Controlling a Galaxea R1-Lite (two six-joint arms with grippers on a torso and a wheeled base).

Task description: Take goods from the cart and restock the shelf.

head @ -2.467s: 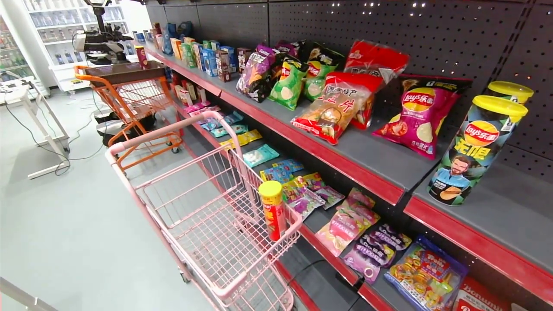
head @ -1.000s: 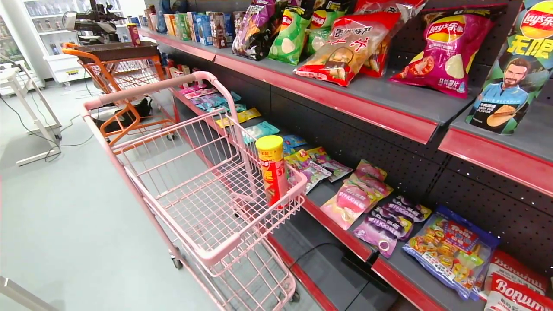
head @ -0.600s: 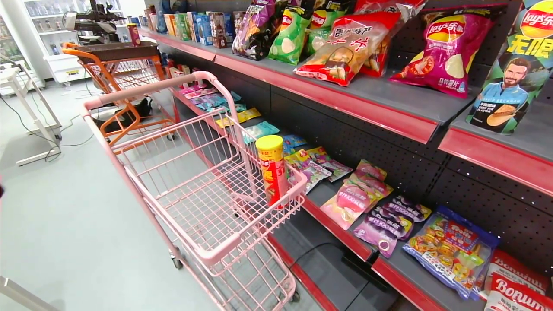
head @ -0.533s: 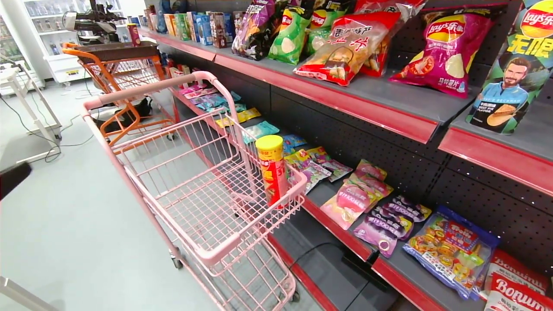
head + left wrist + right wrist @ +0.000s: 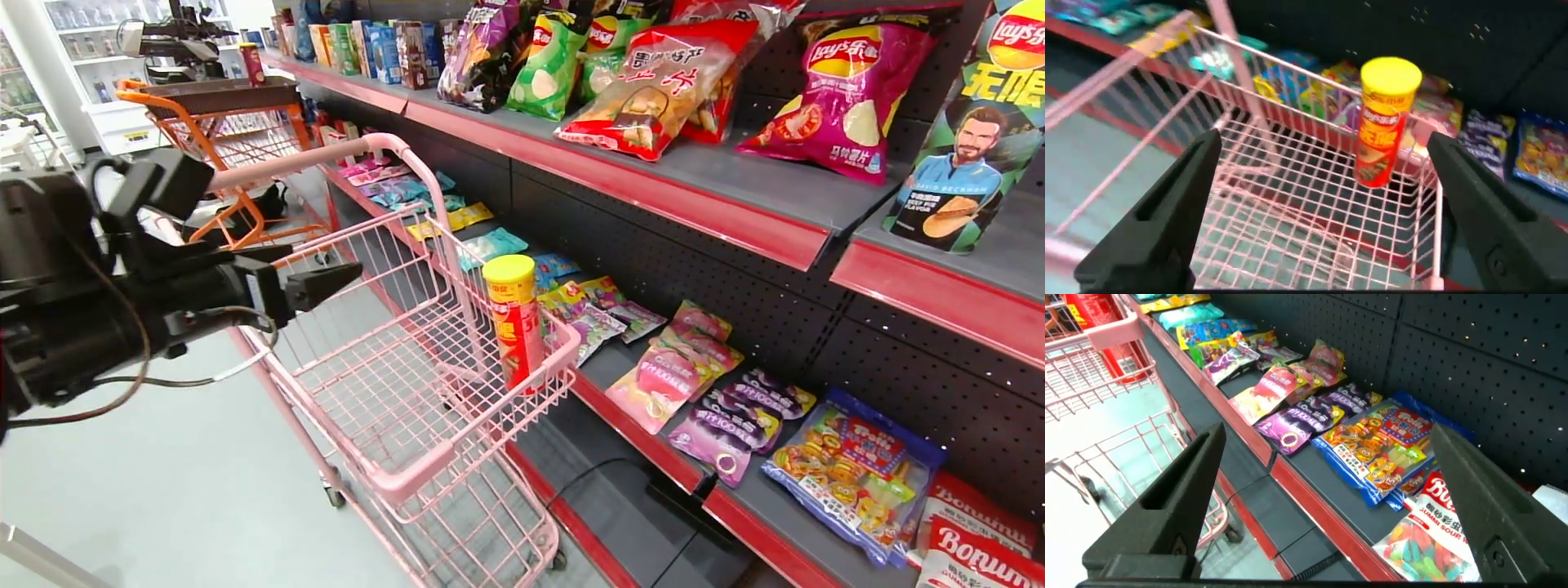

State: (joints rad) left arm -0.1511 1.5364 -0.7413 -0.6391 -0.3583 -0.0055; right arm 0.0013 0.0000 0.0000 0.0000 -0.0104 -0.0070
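Upright red chip canister point(image 5: 516, 327) (yellow-lidded) in pink wire cart point(image 5: 406, 483)

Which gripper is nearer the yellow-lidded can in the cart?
Left. The left gripper is open above the pink cart, facing the can; the right gripper faces snack bags on the lower shelf.

Chip can point(image 5: 513, 320): base part-hidden behind pink cart point(image 5: 412, 480) rim. Tall can point(image 5: 971, 139), upper shelf point(image 5: 694, 175): top cut at view's edge. Red bag point(image 5: 971, 547), lower shelf point(image 5: 759, 508): cut at corner. Far boxes point(image 5: 367, 49): too small to ID.
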